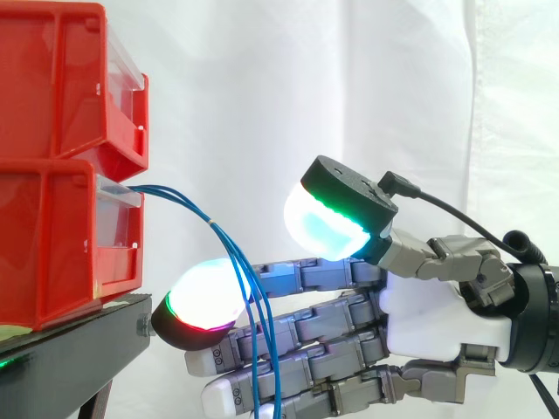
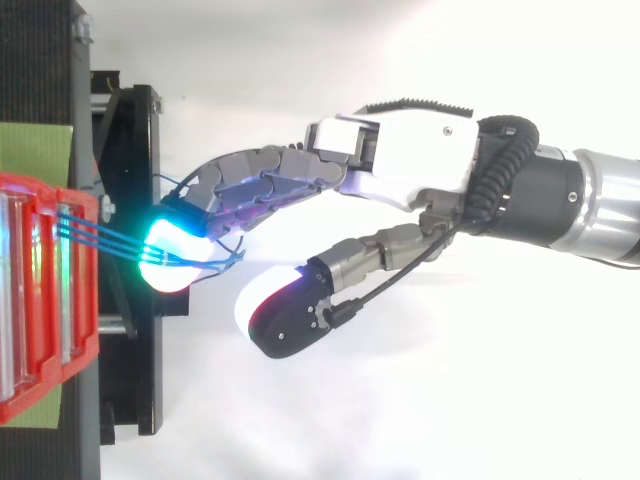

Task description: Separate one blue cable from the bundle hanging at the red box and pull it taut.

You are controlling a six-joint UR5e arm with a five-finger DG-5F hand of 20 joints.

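1. From the side: two stacked red plastic bins at the left on a black stand, with a white cloth curtain behind.
2. Leaving the front of the lower bin, a bundle of thin blue cables, arching right, then dropping across the fingers and out of the bottom edge.
3. Entering from the right, the grey-and-white robot hand: fingers stretched nearly straight towards the bins, one white-and-red glowing fingertip just beside the cables, thumb raised well apart above. Spread wide, clamped on nothing visible.
4. From above: same hand reaching left to the stand, fingers gently bowed, cyan-green tip touching the cables, thumb off to one side.
5. Cables fanned in separate strands from the bins to that tip; impossible to tell whether any strand passes between the fingers.
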